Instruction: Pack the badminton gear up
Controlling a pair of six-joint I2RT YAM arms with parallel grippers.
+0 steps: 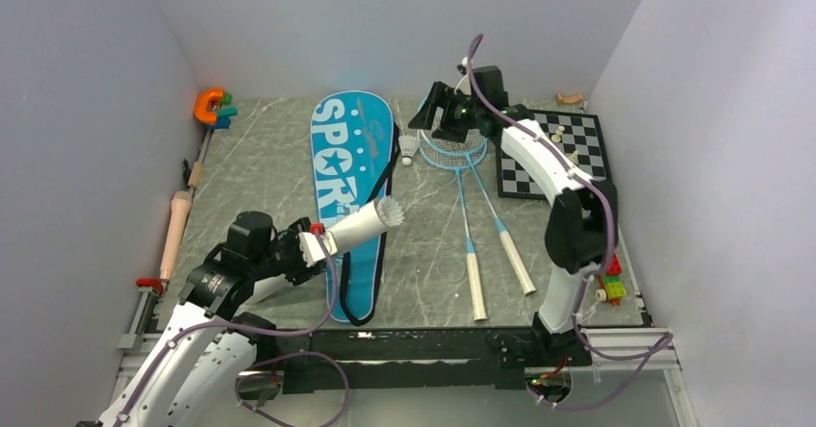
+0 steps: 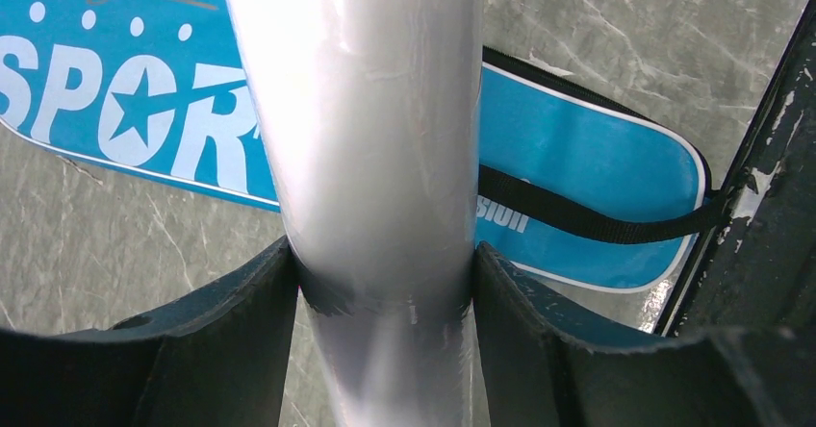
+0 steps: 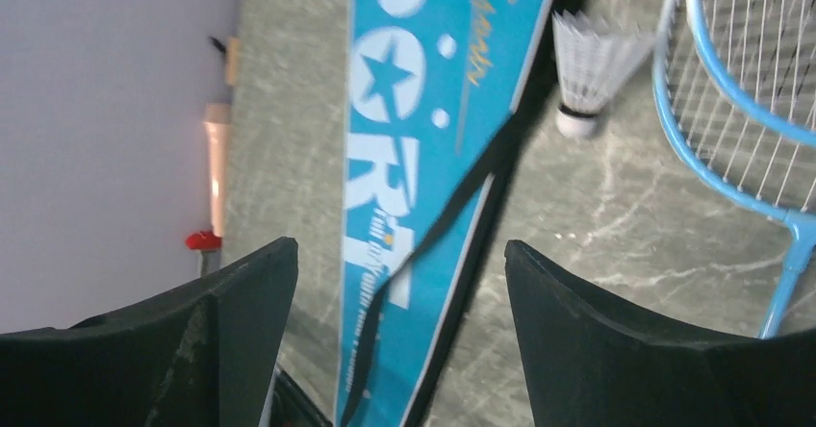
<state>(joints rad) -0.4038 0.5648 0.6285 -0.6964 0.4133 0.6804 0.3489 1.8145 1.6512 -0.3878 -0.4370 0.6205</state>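
Observation:
My left gripper (image 1: 313,246) is shut on the long white tube (image 1: 354,225) and holds it tilted above the narrow end of the blue SPORT bag (image 1: 348,172). White feathers (image 1: 389,212) show at the tube's far end. In the left wrist view the tube (image 2: 366,110) fills the gap between my fingers (image 2: 241,340), over the bag (image 2: 597,167) and its black strap (image 2: 597,217). My right gripper (image 1: 431,112) is open and empty, raised at the back by the racket heads. Two light-blue rackets (image 1: 462,153) lie crossed right of the bag, with one shuttlecock (image 1: 409,148) just left of them. The right wrist view shows the shuttlecock (image 3: 587,62), a racket head (image 3: 741,90) and the bag (image 3: 414,110).
A black-and-white chessboard (image 1: 558,153) lies at the back right. An orange clamp (image 1: 209,105) sits at the back left corner. A wooden roller (image 1: 176,230) lies along the left wall. Small coloured blocks (image 1: 611,283) sit by the right arm's base. Walls close three sides.

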